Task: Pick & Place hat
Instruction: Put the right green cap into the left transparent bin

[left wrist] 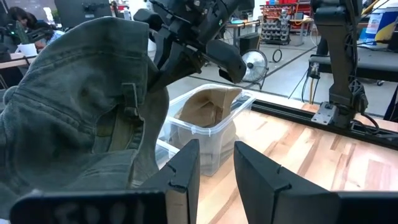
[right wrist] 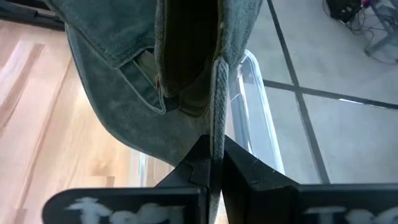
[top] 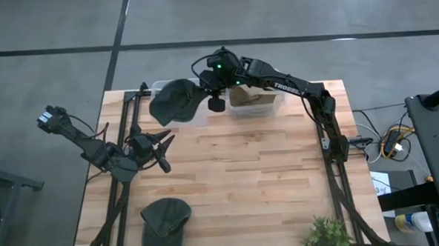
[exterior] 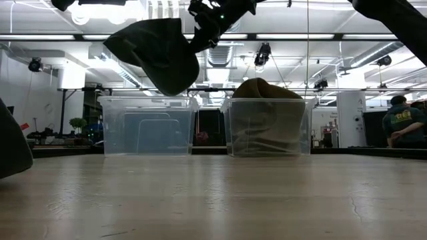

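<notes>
A dark green hat (top: 175, 101) hangs from my right gripper (top: 203, 90), which is shut on it above the left clear bin (exterior: 147, 127). In the low view the hat (exterior: 160, 53) is clear of the bin's rim. The right clear bin (top: 267, 106) holds a tan hat (exterior: 263, 90). A second green hat (top: 164, 218) lies on the table near its near edge. My left gripper (top: 165, 151) is open over the table's left part, touching nothing; its fingers (left wrist: 186, 168) point toward the bins. My right gripper pinches the green hat by a seamed edge of its rim (right wrist: 216, 124) between the two fingers, close to the back strap (right wrist: 149, 62). The hat is lifted clear and hangs slack from the fingers, above the left bin.
Both bins stand side by side at the table's far edge. A small green plant (top: 327, 235) sits at the near right corner. The wooden table (top: 259, 173) is bare between the arms. A person (exterior: 400, 123) stands in the room far behind.
</notes>
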